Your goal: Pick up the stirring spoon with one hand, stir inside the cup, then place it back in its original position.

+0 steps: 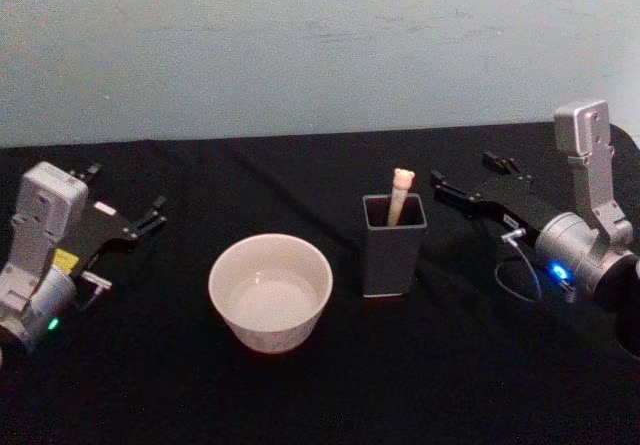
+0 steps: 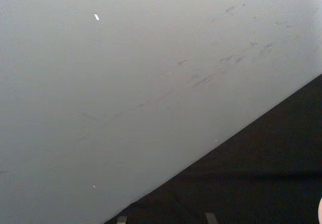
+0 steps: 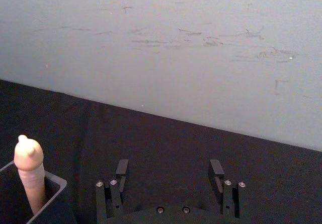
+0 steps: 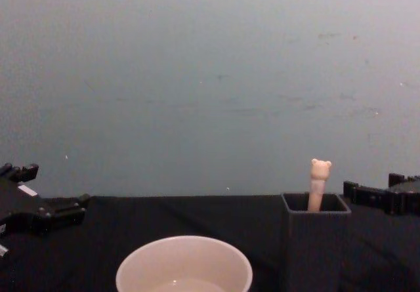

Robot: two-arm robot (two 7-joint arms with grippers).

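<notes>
On my desk [image 1: 300, 405] one cup [image 1: 270, 291], one stirring spoon [image 1: 399, 194] upright in one holder [image 1: 394, 245]; my left claw [image 1: 150, 213] and right claw [image 1: 468, 180] both open, empty.

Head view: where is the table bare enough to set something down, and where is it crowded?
Bare black cloth runs along the near edge in front of the cup, behind it toward the wall, and between it and the left gripper. Crowded: the narrow gap between cup and holder with the stirring spoon, and between holder and right gripper.
</notes>
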